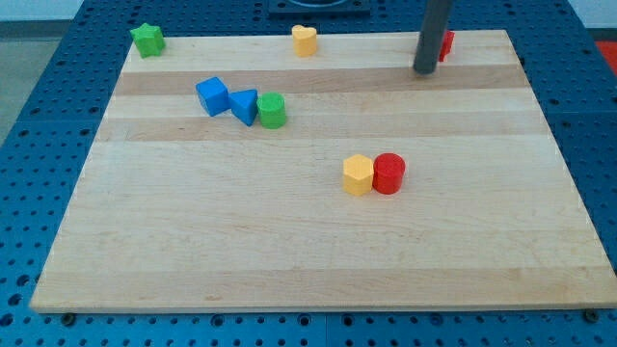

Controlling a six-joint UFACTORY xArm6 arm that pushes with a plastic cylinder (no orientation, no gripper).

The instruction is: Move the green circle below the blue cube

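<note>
The green circle (272, 111) is a short green cylinder in the upper left part of the wooden board (289, 251). It touches the right side of a blue triangle (245, 105). The blue cube (212, 95) sits just left of the triangle, touching it. My tip (424, 70) is at the view's upper right, far to the right of the green circle and slightly higher. It stands just in front of a red block (445, 43) that the rod partly hides.
A green star (147, 40) sits at the board's top left corner. A yellow heart-like block (305, 40) sits at the top middle. A yellow hexagon (358, 175) and a red cylinder (388, 173) touch each other right of centre.
</note>
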